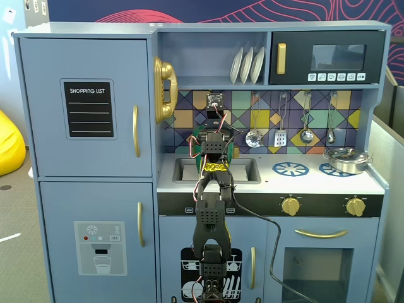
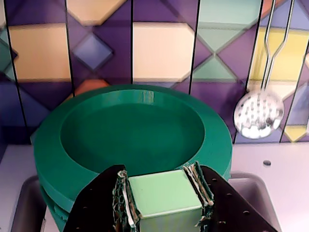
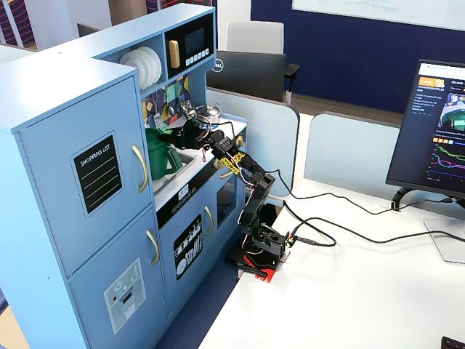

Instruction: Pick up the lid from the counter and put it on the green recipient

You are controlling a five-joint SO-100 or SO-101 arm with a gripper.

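Observation:
My gripper (image 2: 163, 193) is shut on the light green block knob (image 2: 164, 191) of the lid (image 2: 130, 130), a round dark green disc held level. Just beneath the lid's left edge a second green rim (image 2: 52, 207) shows, the top of the green recipient; I cannot tell whether they touch. In a fixed view the tall green recipient (image 3: 158, 160) stands at the sink on the white counter (image 1: 315, 184), with the lid (image 3: 173, 135) and gripper (image 3: 185, 131) right over it. In the front fixed view the arm hides most of it; only green edges (image 1: 197, 134) show.
The sink recess (image 1: 247, 169) lies under the arm. A shiny steel pot (image 1: 346, 159) sits at the counter's right on a blue burner ring. Utensils (image 1: 281, 136) hang on the tiled back wall; a slotted spoon (image 2: 258, 113) hangs close to the lid's right.

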